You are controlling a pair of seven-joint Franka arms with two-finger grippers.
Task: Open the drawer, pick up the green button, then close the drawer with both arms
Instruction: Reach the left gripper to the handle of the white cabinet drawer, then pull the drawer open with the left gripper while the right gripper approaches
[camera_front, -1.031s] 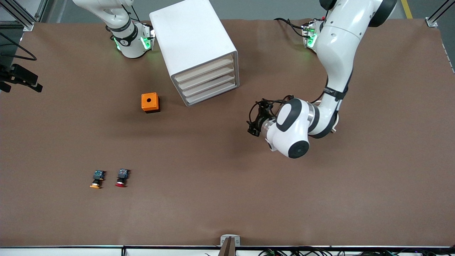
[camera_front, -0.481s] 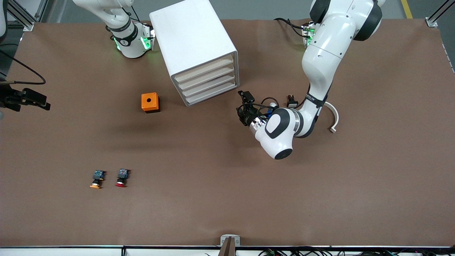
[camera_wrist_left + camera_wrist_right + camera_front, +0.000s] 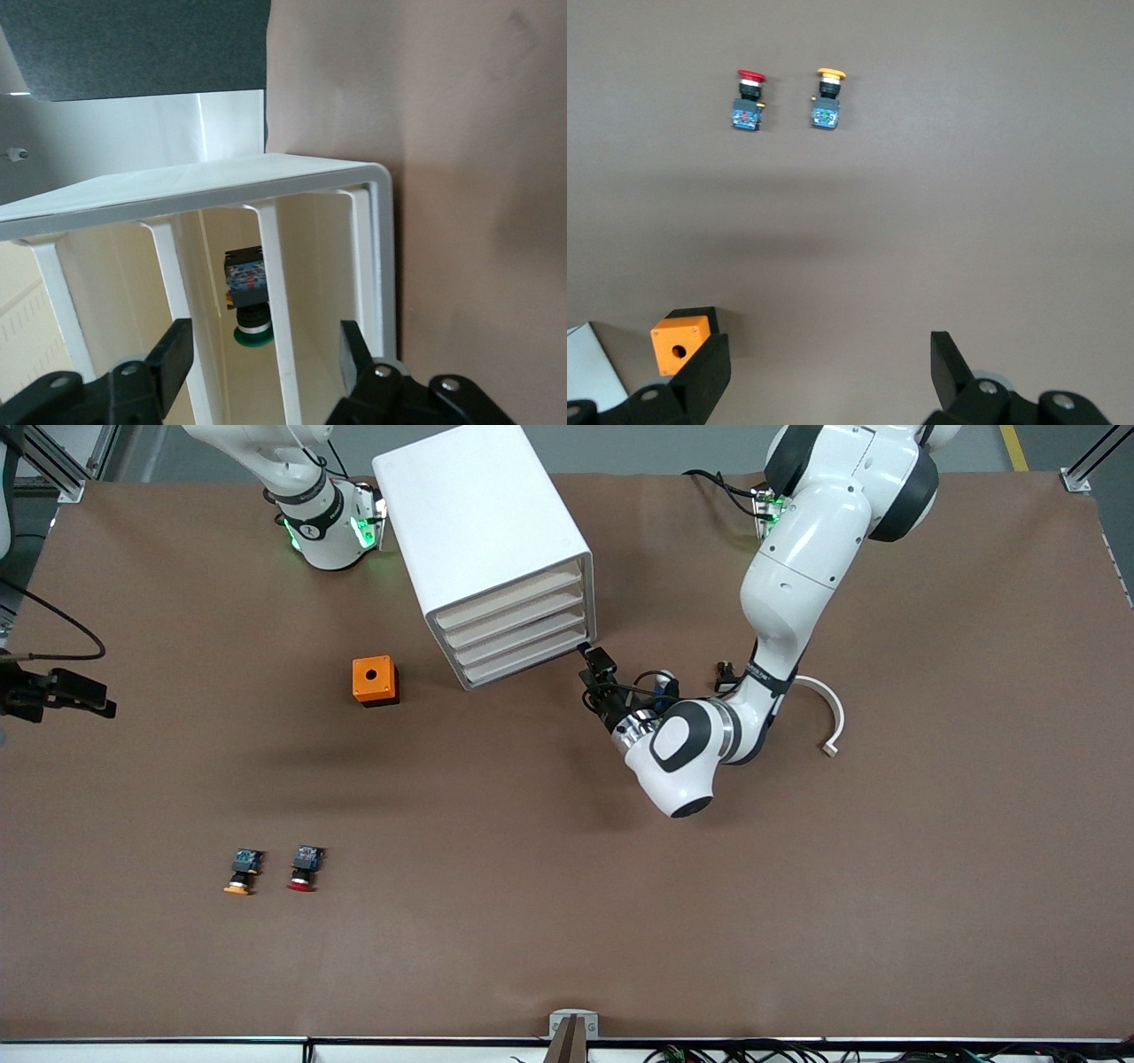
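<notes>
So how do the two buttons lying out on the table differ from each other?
The orange-capped button has a flat orange cap; the red-capped button has a red one. The orange-capped one lies nearer the right arm's end of the table and slightly nearer the front camera. Both lie on their sides, black-bodied with blue rear parts, caps toward the front camera.

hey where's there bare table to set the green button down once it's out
Bare brown table runs between the red-capped button and the left arm's end, nearer the front camera than the cabinet. It is crowded at the drawer fronts, where the left gripper sits, and beside the orange cube.
</notes>
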